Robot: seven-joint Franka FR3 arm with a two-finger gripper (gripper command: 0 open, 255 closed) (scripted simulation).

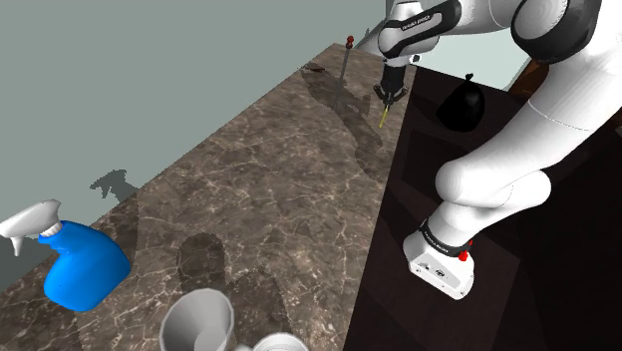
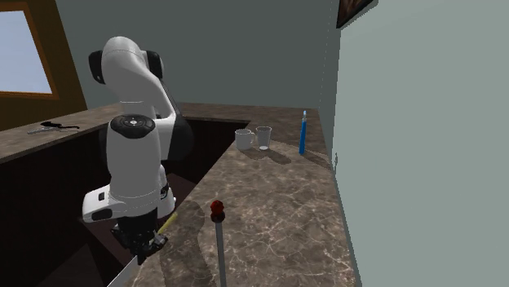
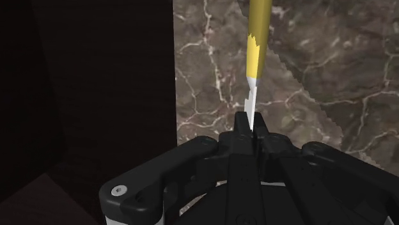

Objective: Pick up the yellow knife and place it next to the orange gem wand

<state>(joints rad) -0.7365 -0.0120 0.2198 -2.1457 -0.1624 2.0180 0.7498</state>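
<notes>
Home kitchen, by look of it. Brown marble countertop (image 1: 269,189) runs in L shape, long run tight against grey-green wall (image 2: 424,122). Household items grouped at one end of countertop: blue spray bottle (image 1: 82,267), white jug (image 2: 243,139), clear cup (image 2: 263,137). Wood-framed window (image 2: 23,50) above countertop's other run, daylight behind; dark utensil (image 2: 50,125) lying on countertop under it. Corner of framed picture (image 2: 356,8) high on wall above countertop.
</notes>
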